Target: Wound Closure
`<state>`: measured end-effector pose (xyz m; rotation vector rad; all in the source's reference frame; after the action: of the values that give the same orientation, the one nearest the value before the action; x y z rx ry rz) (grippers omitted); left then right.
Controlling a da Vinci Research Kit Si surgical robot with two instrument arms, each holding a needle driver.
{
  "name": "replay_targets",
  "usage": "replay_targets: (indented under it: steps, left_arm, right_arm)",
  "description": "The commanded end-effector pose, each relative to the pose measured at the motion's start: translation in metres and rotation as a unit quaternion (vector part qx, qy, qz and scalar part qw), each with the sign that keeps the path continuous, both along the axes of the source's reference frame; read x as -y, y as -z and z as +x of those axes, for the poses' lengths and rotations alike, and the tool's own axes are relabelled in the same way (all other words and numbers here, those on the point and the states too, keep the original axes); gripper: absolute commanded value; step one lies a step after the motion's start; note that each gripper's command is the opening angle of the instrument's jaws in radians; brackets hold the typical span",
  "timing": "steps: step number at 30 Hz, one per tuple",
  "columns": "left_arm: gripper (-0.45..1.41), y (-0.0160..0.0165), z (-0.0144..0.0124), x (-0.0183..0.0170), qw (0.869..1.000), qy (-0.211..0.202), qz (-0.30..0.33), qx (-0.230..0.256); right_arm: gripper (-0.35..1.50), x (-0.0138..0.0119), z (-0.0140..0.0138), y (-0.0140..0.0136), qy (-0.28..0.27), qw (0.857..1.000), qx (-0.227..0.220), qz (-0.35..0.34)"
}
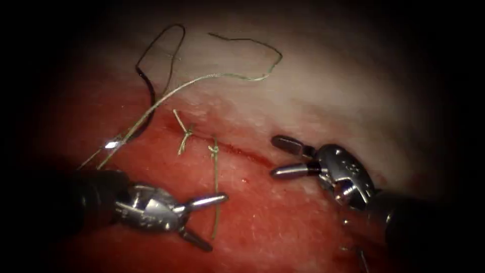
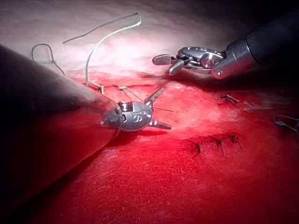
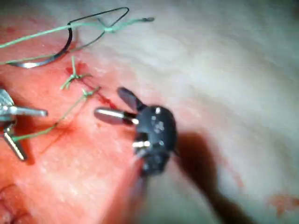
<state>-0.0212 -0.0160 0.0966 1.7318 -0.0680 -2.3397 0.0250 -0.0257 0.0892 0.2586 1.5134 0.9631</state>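
Nearest in the endoscope view, the left hand [image 1: 204, 222] is lying over the red lower part of the tissue [image 1: 283, 222] with its two jaws spread wide, holding nothing. One tail of thread [image 1: 215, 202] from the second knot is running down between those jaws, and no grip on it is showing. Across from it, the right hand [image 1: 283, 157] is sitting just right of the cut [image 1: 242, 151], its two jaws also parted and empty.

Beyond the hands, two knotted stitches are crossing the cut: the left knot [image 1: 186, 132] and the right knot [image 1: 214, 148], each with short pale tails sticking out.

Further back and to the left of the cut, the curved needle [image 1: 147, 108] is lying free on the tissue, held by neither hand; whether its bright tip is touching or entering the surface cannot be told. One long pale thread [image 1: 222, 76] is trailing from that area up over the pale far tissue, looping back toward the left. In the left wrist view, three dark stitches [image 2: 217, 142] are showing on another part of the tissue.
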Motion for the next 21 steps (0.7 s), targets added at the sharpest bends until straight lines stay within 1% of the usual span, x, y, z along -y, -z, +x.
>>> replay_targets:
  steps: [1,3,6,9,13,17,20,21]
  left_arm:
    - [0.63,-0.0009,-0.001,0.0004,1.0,-0.001,-0.001,0.0]
    - [0.56,-0.0012,-0.0015,0.0006,1.0,-0.003,-0.002,-0.002]
    - [-0.45,-0.0014,-0.0018,0.0005,1.0,-0.004,-0.004,-0.001]
    - [-0.45,-0.0012,-0.0008,-0.0006,1.0,-0.011,0.0,0.005]
    - [-0.45,-0.0002,0.0011,-0.0027,1.0,-0.013,0.008,0.01]
    - [-0.45,0.0004,0.0018,-0.004,1.0,-0.008,0.011,0.007]
    - [-0.45,0.0006,0.0018,-0.0042,1.0,-0.008,0.013,0.007]
    - [-0.45,0.0008,0.0018,-0.0046,1.0,-0.008,0.014,0.008]
  right_arm:
    - [1.33,0.0001,0.001,-0.0007,0.001,1.0,0.0,0.0]
    - [1.33,0.0002,0.0011,-0.0007,0.002,1.0,0.001,0.0]
    - [1.33,0.0002,0.0011,-0.0007,0.002,1.0,0.001,0.0]
    - [1.31,0.0005,0.0012,-0.0006,0.004,1.0,0.003,0.0]
    - [1.31,0.0012,0.002,-0.0006,0.034,0.999,0.003,-0.003]
    - [1.3,0.0019,0.0034,-0.0005,0.063,0.997,0.029,-0.036]
    - [1.31,0.0022,0.005,-0.0001,0.074,0.994,0.044,-0.073]
    - [1.31,0.0018,0.0062,0.0004,0.082,0.985,0.078,-0.129]
